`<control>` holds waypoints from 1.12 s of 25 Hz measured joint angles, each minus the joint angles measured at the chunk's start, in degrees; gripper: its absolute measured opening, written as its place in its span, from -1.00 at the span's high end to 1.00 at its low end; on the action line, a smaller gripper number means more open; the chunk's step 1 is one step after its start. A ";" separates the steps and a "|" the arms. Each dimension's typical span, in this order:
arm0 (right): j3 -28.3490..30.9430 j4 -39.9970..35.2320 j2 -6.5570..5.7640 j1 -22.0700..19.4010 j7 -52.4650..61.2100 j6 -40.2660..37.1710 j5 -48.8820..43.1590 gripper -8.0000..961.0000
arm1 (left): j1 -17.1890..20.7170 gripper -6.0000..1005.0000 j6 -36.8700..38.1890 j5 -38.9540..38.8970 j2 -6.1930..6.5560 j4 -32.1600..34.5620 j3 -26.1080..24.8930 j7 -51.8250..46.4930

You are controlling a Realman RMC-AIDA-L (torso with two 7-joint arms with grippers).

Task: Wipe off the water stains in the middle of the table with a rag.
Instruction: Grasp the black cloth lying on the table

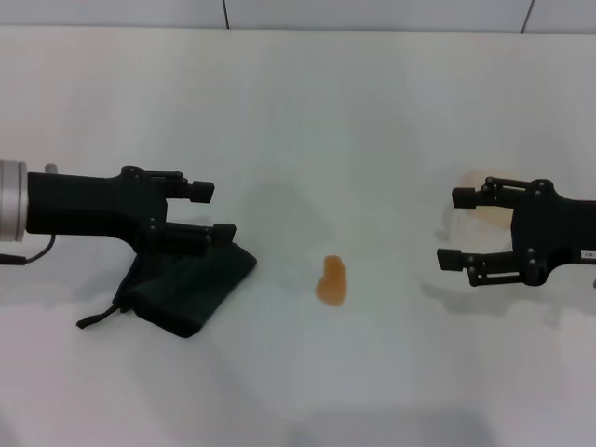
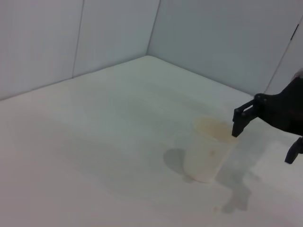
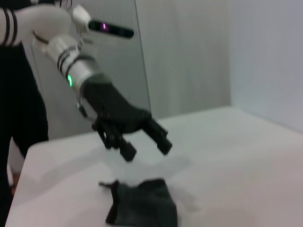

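1. The left gripper [image 1: 207, 212] hovered at the left side of the white table [image 1: 372, 112], over the far part of the dark rag [image 1: 191, 284]. Its two fingers were parted and held nothing; in the right wrist view it was clearly above the cloth, not touching it.
2. The rag lay flat on the table directly below and slightly nearer than this gripper. Its long axis ran from the near left, where a thin cord loop [image 1: 98, 317] stuck out, toward the far right.
3. The water stain [image 1: 331, 281], a small orange blob, was in the middle of the table, to the right of the rag and apart from it. The left arm was much nearer to the rag, so a descent straight down seemed the needed move, then a sweep to the right.
4. The right gripper [image 1: 456, 227] waited at the right side, well apart from the stain, with its fingers spread wide and empty.
5. A white paper cup [image 2: 208, 150] stood just behind the right gripper, partly hidden in the head view. It did not block the path between rag and stain, but a long sweep could probably come near it.
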 joint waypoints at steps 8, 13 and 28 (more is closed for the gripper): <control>-0.24 -4.86 0.00 0.85 5.99 0.14 -6.25 -0.76 | 0.06 -0.52 0.17 -0.21 -0.04 0.00 0.00 -0.18; 0.71 -6.60 0.00 0.99 6.74 -1.46 -5.66 -0.76 | 0.17 -0.52 0.21 -0.68 -0.04 0.01 0.00 -0.21; 1.37 -7.68 0.26 1.10 8.00 -2.66 -3.47 -0.76 | -0.29 -0.52 1.97 0.62 0.96 3.20 0.36 -6.41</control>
